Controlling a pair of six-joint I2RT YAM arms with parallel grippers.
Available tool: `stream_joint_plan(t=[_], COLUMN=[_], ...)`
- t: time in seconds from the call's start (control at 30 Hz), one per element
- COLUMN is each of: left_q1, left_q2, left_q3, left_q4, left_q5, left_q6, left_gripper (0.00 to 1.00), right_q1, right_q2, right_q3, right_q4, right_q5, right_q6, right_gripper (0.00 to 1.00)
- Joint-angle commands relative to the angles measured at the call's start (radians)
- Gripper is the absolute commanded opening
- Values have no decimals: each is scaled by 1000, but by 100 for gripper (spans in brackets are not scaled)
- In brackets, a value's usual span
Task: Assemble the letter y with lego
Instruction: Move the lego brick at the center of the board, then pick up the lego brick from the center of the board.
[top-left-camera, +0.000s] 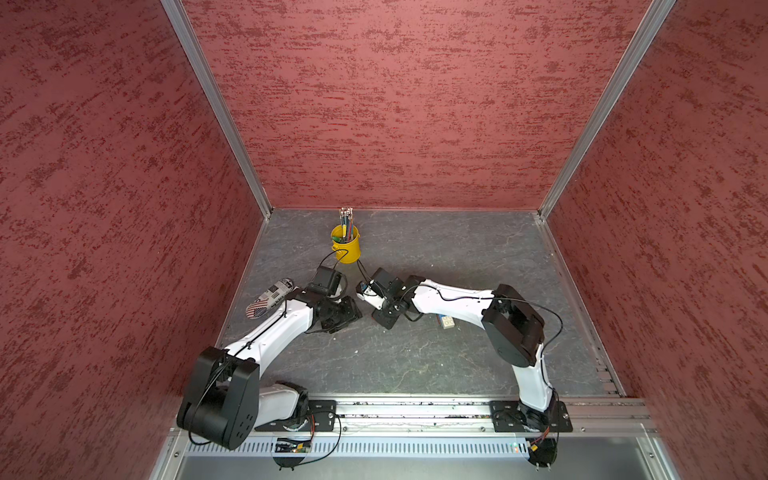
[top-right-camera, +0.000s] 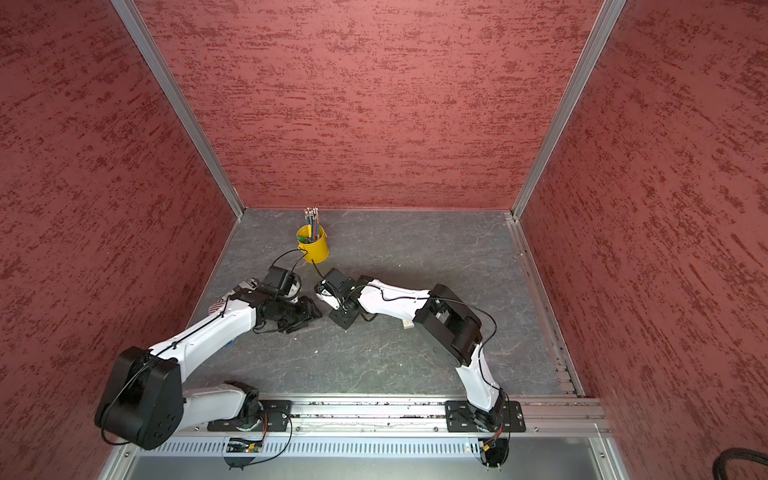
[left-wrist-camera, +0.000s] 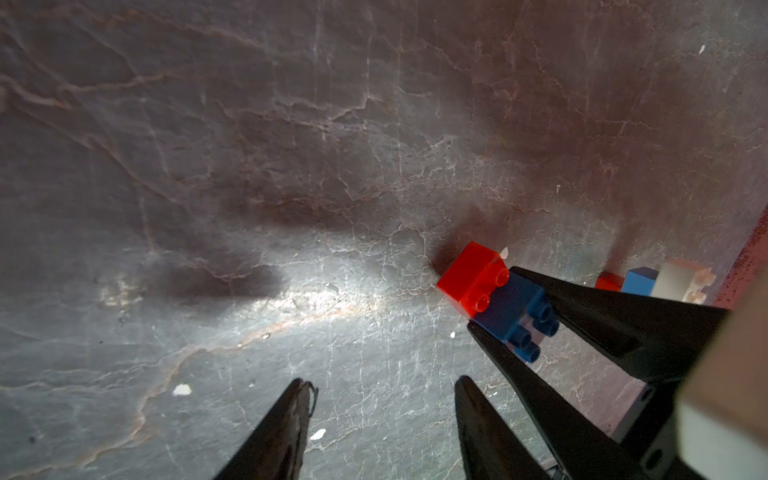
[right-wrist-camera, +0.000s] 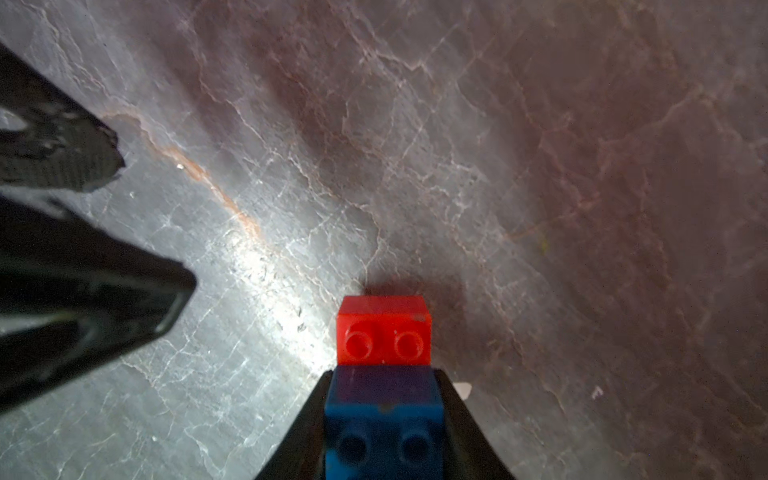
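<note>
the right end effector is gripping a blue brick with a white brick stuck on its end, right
No. The right end effector does grip the blue brick, but the brick stuck on its end is a red brick, not white. The right wrist view shows it.

The bright red square plastic brick (right-wrist-camera: 384, 330) is plain, the dark blue studded plastic brick (right-wrist-camera: 382, 415) too. The grey stone-look worktop (top-left-camera: 436, 257) carries pale and rust veins. The yellow metal bucket (top-left-camera: 349, 249) is plain.

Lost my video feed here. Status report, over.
Left end effector open, empty. Right end effector shut on blue brick, red brick attached. Other bricks lie aside; nothing in the way.
</note>
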Motion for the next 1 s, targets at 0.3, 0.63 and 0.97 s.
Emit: stream_joint_plan(t=[0.3, 0.63, 0.97], left_q1=[7, 7, 14], left_q2=[8, 2, 41], left_q3=[-14, -23, -62], left_q4=[11, 75, 266], left_q5=[-8, 51, 212], left_q6=[-2, -3, -33], left_gripper=[58, 60, 62], right_q1=[10, 6, -88], right_q2=[14, -116, -383], right_q3=[-1, -18, -245], right_q4=[-13, 18, 171], right_q5=[36, 43, 99], right_q6=[-21, 52, 276], right_gripper=[43, 55, 63])
